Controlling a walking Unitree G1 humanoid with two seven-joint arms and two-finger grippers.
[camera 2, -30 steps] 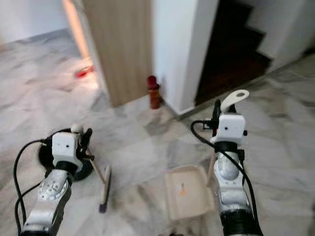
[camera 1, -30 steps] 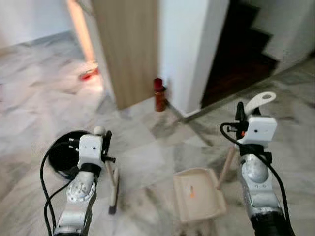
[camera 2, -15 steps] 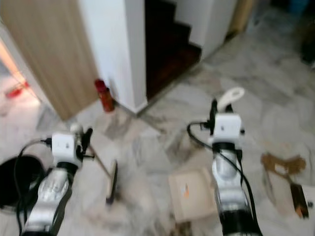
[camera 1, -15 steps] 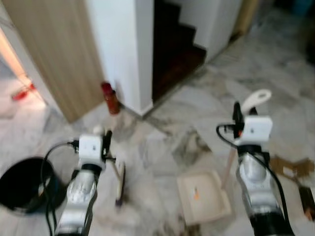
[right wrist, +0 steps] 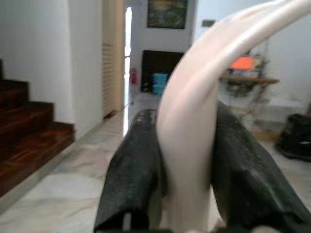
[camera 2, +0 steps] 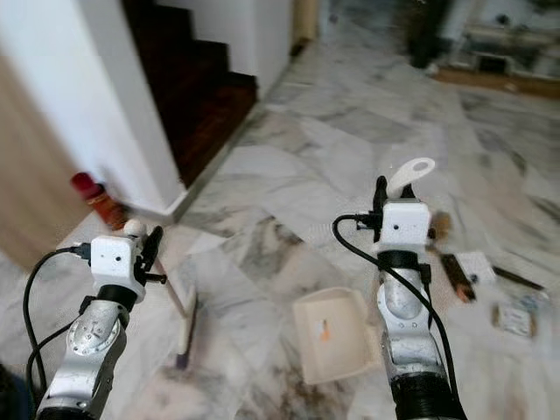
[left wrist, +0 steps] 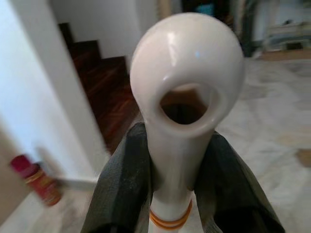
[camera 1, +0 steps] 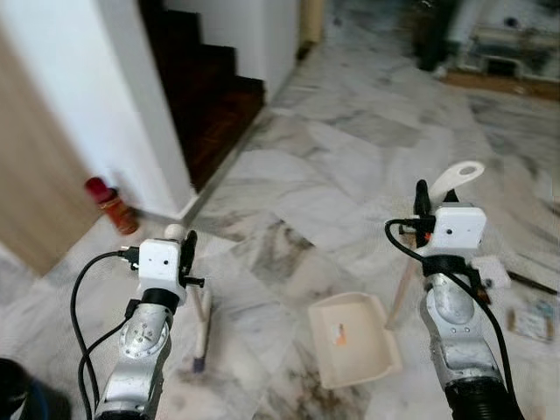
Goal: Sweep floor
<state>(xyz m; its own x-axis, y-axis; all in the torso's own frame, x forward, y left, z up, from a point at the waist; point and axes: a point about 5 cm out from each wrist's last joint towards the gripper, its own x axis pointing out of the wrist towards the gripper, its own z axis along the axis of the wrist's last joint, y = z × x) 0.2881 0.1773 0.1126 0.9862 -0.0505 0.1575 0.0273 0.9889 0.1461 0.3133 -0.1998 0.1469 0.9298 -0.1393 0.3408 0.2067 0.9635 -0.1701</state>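
A short broom (camera 1: 202, 337) with a cream handle slants down to the marble floor on the left. My left gripper (camera 1: 184, 254) is shut on the handle just below its ringed end (left wrist: 187, 97), with a black finger (left wrist: 121, 184) on each side. A cream dustpan (camera 1: 354, 341) rests on the floor at centre right, with a small orange bit (camera 1: 339, 332) inside. Its long handle (camera 1: 459, 178) rises to my right gripper (camera 1: 423, 206), which is shut on it. In the right wrist view the fingers (right wrist: 136, 170) clamp the curved handle (right wrist: 194, 121).
Dark wooden stairs (camera 1: 206, 79) rise behind a white wall corner (camera 1: 114, 96), where a red bottle (camera 1: 112, 205) stands. Litter lies on the floor at the right: a brown strip (camera 2: 459, 276) and a flat packet (camera 2: 514, 317). A black bin's edge (camera 1: 17, 394) is at bottom left.
The camera has swung to the right: the wooden door and black bin slid off left, and litter came into view. Both arms keep the same hold and pose.
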